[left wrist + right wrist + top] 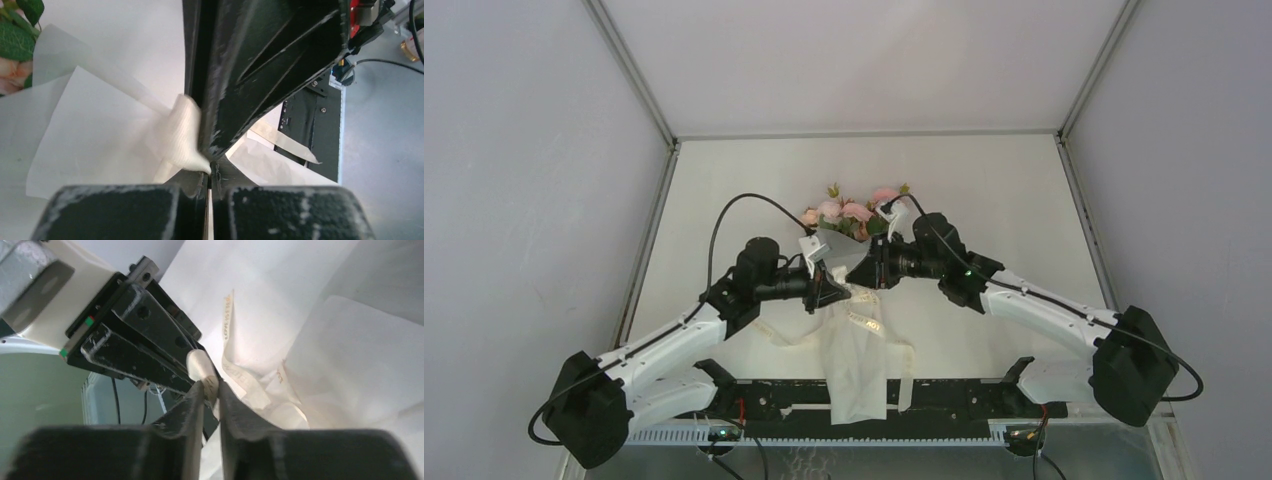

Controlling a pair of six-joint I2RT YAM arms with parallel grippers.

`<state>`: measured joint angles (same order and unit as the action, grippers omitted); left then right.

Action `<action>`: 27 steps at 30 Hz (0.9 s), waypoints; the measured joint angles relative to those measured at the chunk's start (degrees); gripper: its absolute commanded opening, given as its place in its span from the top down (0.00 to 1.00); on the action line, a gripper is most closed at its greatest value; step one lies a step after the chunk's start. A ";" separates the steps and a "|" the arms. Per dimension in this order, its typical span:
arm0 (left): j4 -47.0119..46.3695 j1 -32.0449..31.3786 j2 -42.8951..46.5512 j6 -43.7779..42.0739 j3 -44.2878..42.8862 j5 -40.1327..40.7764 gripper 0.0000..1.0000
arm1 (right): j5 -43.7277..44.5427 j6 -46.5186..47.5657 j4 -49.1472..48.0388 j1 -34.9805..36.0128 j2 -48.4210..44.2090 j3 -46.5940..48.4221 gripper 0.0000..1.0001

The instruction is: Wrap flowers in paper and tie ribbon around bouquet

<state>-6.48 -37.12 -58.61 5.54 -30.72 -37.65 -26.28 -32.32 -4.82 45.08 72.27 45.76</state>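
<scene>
The bouquet (pixel 836 245) is seen at mid counter (pixel 984 200), with the flowers (pixel 849 212) at the far end and the paper (pixel 856 385) tail reaching the near edge. The ribbon (pixel 184 134) is bunched at the bouquet's waist. The left gripper (pixel 210 172) is closed, with a ribbon loop pinched at its tips. The right gripper (pixel 212 392) is held tip to tip with it. Its jaws are parted narrowly with ribbon in the gap; whether it is gripped cannot be told. Loose ribbon ends are spread either side of the paper.
</scene>
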 measured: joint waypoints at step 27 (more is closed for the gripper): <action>-8.31 6.51 -0.66 17.18 11.19 2.86 1.00 | -1.36 7.61 14.25 -5.62 13.68 5.05 0.58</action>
<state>-14.79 -30.61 -59.27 22.72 -19.53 -34.79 -27.64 -24.71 9.43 39.46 85.95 50.81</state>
